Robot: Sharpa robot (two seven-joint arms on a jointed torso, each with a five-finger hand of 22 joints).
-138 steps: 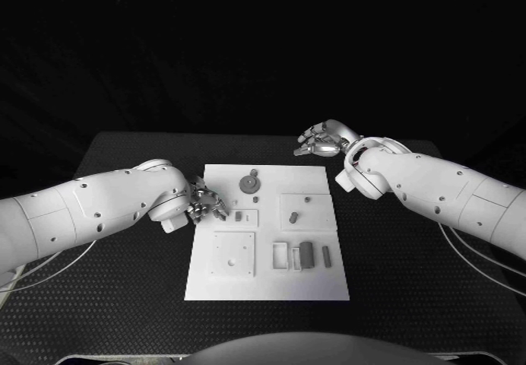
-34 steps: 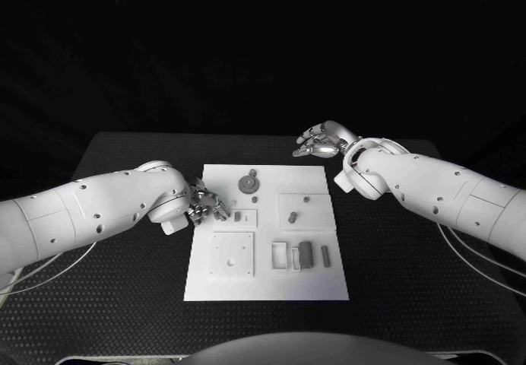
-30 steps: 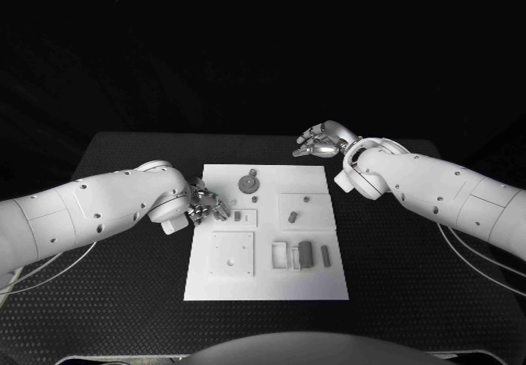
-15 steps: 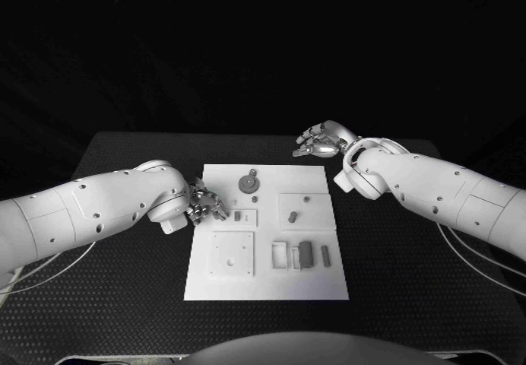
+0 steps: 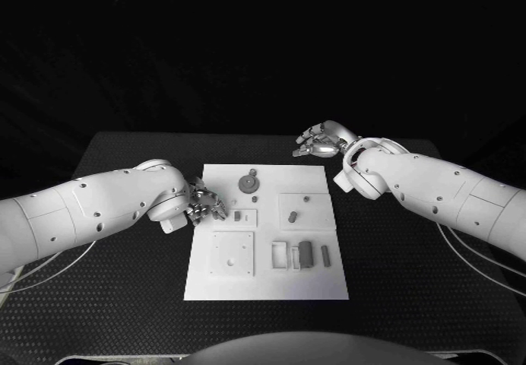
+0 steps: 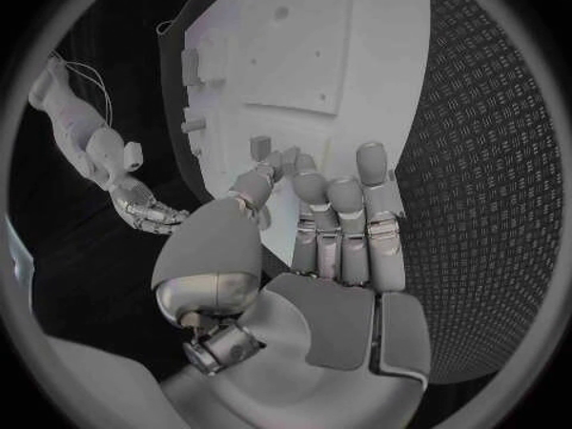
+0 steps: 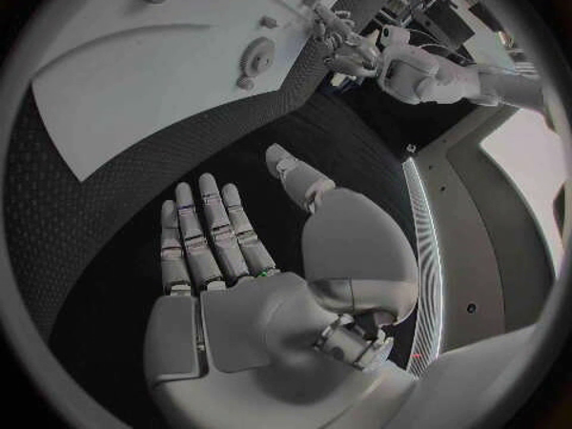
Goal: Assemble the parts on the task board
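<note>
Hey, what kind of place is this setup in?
Probably a robotics test bench: a white rectangular task board holding small grey parts lies on a black textured table, with the left robot hand at its edge.

One task board [image 5: 267, 262], two robot hands [image 5: 205, 205] [image 5: 319, 141], one table [image 5: 109, 289].

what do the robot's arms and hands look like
Both arms are smooth white shells dotted with small dark holes. The left arm and right arm each trail thin pale cables. The left hand and right hand are silver metal with jointed fingers.
</note>
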